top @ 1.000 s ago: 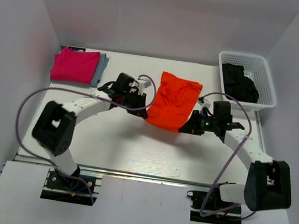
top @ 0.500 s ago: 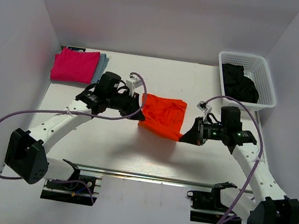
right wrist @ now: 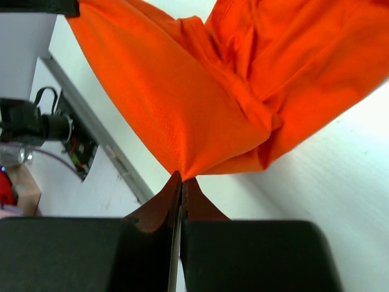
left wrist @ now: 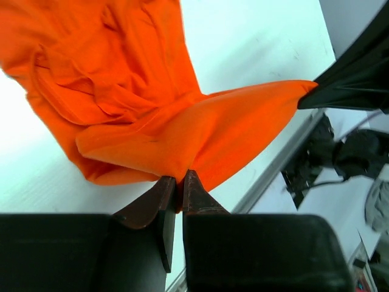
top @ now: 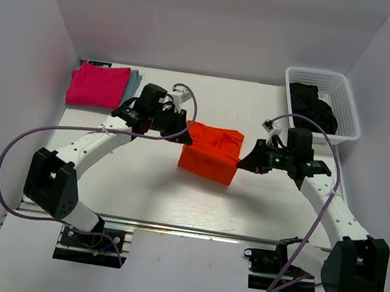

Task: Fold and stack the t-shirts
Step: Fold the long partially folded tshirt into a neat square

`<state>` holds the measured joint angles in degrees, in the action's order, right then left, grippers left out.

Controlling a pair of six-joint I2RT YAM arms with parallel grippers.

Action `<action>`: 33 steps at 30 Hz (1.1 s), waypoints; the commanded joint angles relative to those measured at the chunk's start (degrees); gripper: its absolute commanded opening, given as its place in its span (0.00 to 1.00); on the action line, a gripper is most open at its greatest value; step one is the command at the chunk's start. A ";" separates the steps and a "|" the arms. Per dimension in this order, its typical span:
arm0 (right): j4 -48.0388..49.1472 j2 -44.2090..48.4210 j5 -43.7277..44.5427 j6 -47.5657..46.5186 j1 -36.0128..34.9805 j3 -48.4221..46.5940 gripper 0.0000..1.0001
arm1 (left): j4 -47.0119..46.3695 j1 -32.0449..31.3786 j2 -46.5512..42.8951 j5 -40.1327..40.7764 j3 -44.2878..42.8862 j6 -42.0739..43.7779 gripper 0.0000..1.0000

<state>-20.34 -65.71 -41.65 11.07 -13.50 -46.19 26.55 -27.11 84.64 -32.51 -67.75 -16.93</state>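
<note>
The orange shirt [top: 211,152] sits in the middle of the worktop [top: 139,182], between the two arms. One edge is lifted and stretched taut from the left hand [top: 182,136] to the right hand [top: 245,165], and the rest lies rumpled on the surface beneath. Each hand is clenched on one end of that edge, and both wrist views show only a thin nip of cloth caught at the very tips of the jaws. That shallow hold is likely the main risk: if the hands pull apart any further, or one travels faster than the other, a corner could slide out and the edge would drop into a heap. Uneven travel could also skew the fold, so that the edges land out of line. The bunched cloth below looks creased, and laying the held edge over it as it is would probably trap those wrinkles in a lumpy fold. The trailing part may drag on the worktop and shift. A lumpy fold would then sit badly on the pink shirt [top: 98,85] at the far left corner.
</note>
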 commanded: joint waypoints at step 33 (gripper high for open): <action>8.47 -32.54 6.58 5.63 4.80 -22.97 0.00 | 4.74 5.67 32.77 4.30 -33.06 -0.30 0.00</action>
<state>-13.26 -96.51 -34.81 16.14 -9.65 -65.91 30.37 -22.50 116.51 -27.66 -97.38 -18.06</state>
